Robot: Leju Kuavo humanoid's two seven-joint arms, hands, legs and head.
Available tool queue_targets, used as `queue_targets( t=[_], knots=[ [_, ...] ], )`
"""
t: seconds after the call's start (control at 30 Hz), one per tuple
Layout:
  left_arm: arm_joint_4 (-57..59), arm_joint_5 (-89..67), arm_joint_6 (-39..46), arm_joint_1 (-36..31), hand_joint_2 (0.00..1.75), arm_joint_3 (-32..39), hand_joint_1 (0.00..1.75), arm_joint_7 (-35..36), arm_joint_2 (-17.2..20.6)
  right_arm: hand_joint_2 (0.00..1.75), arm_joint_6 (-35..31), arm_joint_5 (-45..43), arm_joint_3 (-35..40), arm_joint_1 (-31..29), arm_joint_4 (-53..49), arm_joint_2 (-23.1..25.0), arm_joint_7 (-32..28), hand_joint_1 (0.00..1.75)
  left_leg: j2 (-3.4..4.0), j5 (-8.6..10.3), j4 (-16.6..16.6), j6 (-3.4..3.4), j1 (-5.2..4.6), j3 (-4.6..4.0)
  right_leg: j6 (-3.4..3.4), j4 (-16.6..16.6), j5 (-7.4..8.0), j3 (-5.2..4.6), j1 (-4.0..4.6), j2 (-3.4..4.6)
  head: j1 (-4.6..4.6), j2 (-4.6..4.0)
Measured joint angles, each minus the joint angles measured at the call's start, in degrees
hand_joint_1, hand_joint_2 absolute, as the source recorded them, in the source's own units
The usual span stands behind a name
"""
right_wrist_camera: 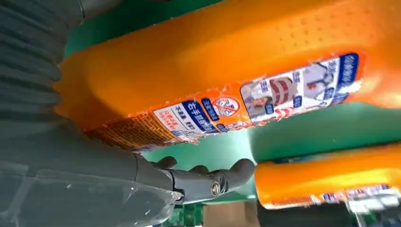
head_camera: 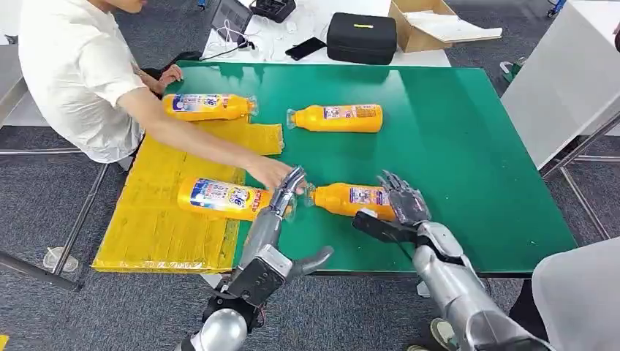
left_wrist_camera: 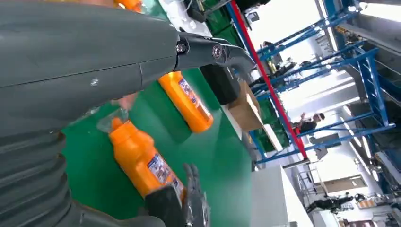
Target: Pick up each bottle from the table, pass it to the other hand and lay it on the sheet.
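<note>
Right hand (head_camera: 404,201) open over the base of a bottle (head_camera: 349,199) on the mat (head_camera: 468,146) (touching? cannot tell). Left hand (head_camera: 286,191) open beside its cap, a person's hand (head_camera: 269,172) alongside; 1 bottle on the sheet (head_camera: 157,219).

My head camera sits high and looks forward and down over the green table (head_camera: 468,139), both arms coming in from six o'clock and a person (head_camera: 80,66) leaning in at ten o'clock. I see the whole tabletop from a middling distance.

My left wrist camera rides close behind the left hand (left_wrist_camera: 71,61), turned on its side, looking across the table toward blue racking (left_wrist_camera: 359,71) in the far room.

My right wrist camera sits very close over an orange bottle (right_wrist_camera: 227,71), its label filling much of the picture.

All three views share that near bottle (head_camera: 351,199), also seen from the left wrist (left_wrist_camera: 142,161), beside the right hand (head_camera: 402,201).
</note>
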Motion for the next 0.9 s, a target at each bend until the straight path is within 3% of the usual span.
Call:
queue_targets(
  t=[0.2, 0.23, 0.27, 0.5, 0.53, 0.57, 0.6, 0.8, 0.9],
  knots=[
    [0.28, 0.24, -0.04, -0.80, 1.75, -0.37, 0.00, 0.96, -0.50, 1.75, 4.96, 1.97, 2.58, -5.17, 5.09, 0.20, 8.64, 0.00, 0.04, 0.04, 0.00, 0.02, 0.00, 0.16, 0.00, -0.01, 0.02, 0.16, 0.00, 0.00, 0.00, 0.00],
    [0.35, 0.13, 0.00, -0.91, 1.75, -0.39, 0.00, 1.16, -0.59, 1.75, 5.29, 2.69, 2.99, -5.70, 5.70, 0.33, 10.32, 0.09, 0.03, 0.04, 0.00, 0.02, -0.01, 0.16, 0.00, -0.01, 0.03, 0.17, -0.01, 0.00, 0.02, 0.00],
    [0.39, 0.02, 0.00, -1.01, 1.75, -0.41, 0.00, 1.40, -0.74, 1.75, 5.55, 3.28, 3.43, -6.29, 6.23, 0.50, 11.80, 1.06, 0.04, 0.05, 0.00, 0.02, -0.01, 0.17, 0.01, -0.01, 0.04, 0.19, 0.00, 0.00, 0.02, 0.00],
    [0.90, -0.11, 0.02, -1.44, 1.75, -0.48, 0.00, 1.86, -1.44, 1.75, 7.58, 6.03, 6.36, -8.44, 8.65, 1.64, 16.37, 1.06, 0.03, 0.05, 0.00, 0.01, -0.01, 0.25, 0.03, -0.01, 0.05, 0.24, 0.00, 0.00, 0.02, 0.00],
    [0.94, -0.13, 0.02, -1.49, 1.75, -0.48, 0.00, 1.86, -1.46, 1.75, 7.65, 6.05, 6.47, -8.61, 8.83, 1.73, 16.46, 1.38, 0.03, 0.05, 0.00, 0.01, -0.01, 0.25, 0.03, -0.01, 0.05, 0.24, 0.00, 0.00, 0.00, 0.00],
    [1.07, -0.11, 0.00, -1.52, 1.75, -0.48, 0.00, 1.88, -1.46, 1.75, 7.67, 6.05, 6.58, -8.71, 9.02, 1.79, 16.52, 1.43, 0.04, 0.05, 0.00, 0.01, -0.01, 0.25, 0.03, -0.01, 0.05, 0.24, 0.00, 0.00, 0.00, 0.00],
    [1.14, -0.11, 0.00, -1.52, 1.75, -0.48, 0.00, 1.92, -1.49, 1.75, 7.69, 6.08, 6.71, -8.80, 9.13, 1.86, 16.54, 1.73, 0.04, 0.05, 0.00, 0.02, -0.01, 0.25, 0.03, -0.01, 0.05, 0.23, 0.00, 0.00, 0.02, 0.00],
    [1.36, -0.13, -0.13, -1.60, 1.75, -0.48, 0.00, 1.92, -1.81, 1.75, 11.24, 4.67, 6.88, -10.08, 10.09, 1.92, 16.26, 1.75, 0.05, 0.05, 0.00, 0.01, -0.01, 0.26, 0.03, -0.01, 0.05, 0.24, 0.00, 0.00, 0.02, 0.00],
    [1.79, -0.04, -0.09, -1.92, 1.75, -0.72, 0.00, 1.29, -1.92, 1.75, 16.21, 0.99, 6.29, -11.31, 10.69, 1.86, 13.14, 1.75, 0.07, 0.04, 0.00, 0.01, -0.01, 0.34, 0.03, -0.02, 0.05, 0.26, 0.00, 0.01, 0.02, 0.00]
  ],
)
